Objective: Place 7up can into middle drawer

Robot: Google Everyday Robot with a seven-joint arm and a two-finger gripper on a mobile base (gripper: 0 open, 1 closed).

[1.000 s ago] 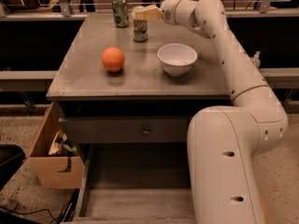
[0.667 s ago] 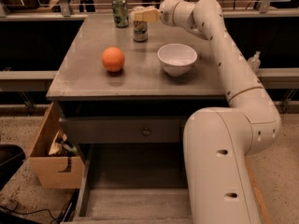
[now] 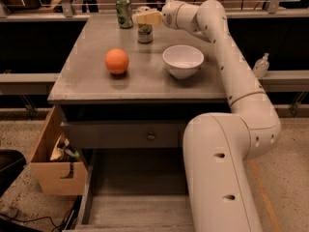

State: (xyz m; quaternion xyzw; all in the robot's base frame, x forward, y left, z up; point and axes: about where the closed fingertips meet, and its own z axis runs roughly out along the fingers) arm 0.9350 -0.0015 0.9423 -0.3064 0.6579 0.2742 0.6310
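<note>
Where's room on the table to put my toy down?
The table has room along its front edge, before the orange ball and the bowl, and left of the ball. The back is crowded: the gripper sits at the 7up can, beside the green can.

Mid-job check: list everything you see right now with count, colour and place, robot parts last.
7up can: one, pale silver-white, back of the table top, right of the green can.
green can: one, dark green, back edge of the table top.
orange: one, orange, middle left of the table top.
bowl: one, white, right of the orange.
table: one, grey top.
knob drawer: one, grey, shut, under the table top.
middle drawer: one, grey, pulled open below the knob drawer.
cardboard box: one, brown, floor left of the table.
bottle: one, pale, ledge at right.
arm: one, white, reaching from lower right to the table's back.
gripper: one, cream, at the 7up can's top.
</note>
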